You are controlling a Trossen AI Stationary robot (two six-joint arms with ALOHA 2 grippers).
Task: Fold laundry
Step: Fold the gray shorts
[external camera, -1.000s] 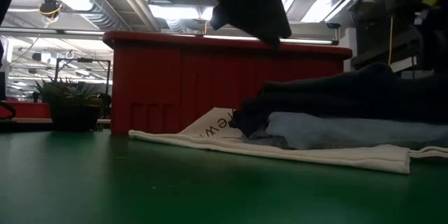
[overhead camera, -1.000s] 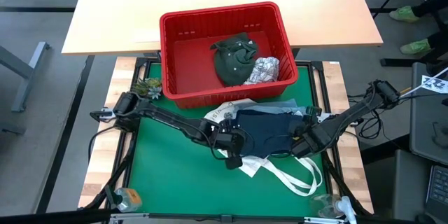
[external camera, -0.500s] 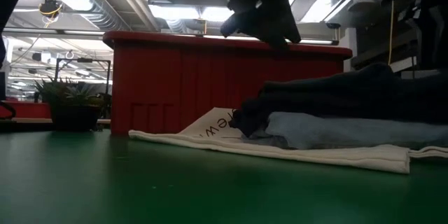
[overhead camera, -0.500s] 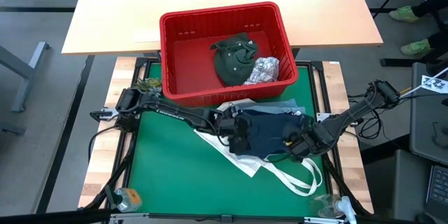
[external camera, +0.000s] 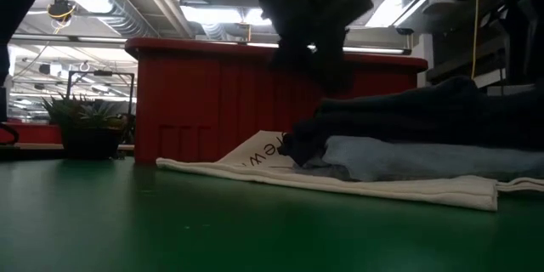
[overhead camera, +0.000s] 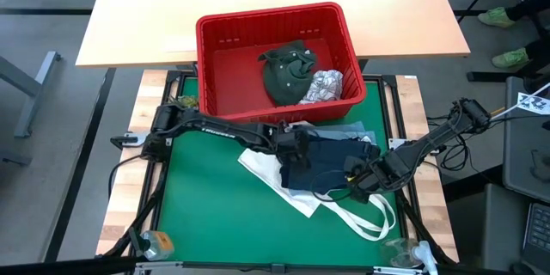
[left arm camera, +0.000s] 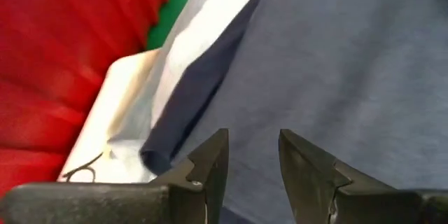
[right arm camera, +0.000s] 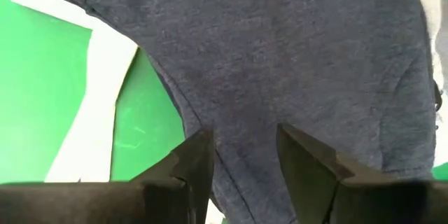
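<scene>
While two garments wait in the red basket (overhead camera: 210, 39), the navy garment (overhead camera: 331, 165) lies on the stack over the denim (external camera: 408, 160) and the tote (overhead camera: 266, 165). Both grippers, left (overhead camera: 298, 144) and right (overhead camera: 354, 174), hover above it, jaws narrowly apart, holding nothing. Folding seems about halfway.

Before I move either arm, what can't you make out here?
- Denim piece, low view: mostly buried under navy.
- Tote bag print: partly covered by clothes.
- Olive garment in the basket: crumpled.
</scene>
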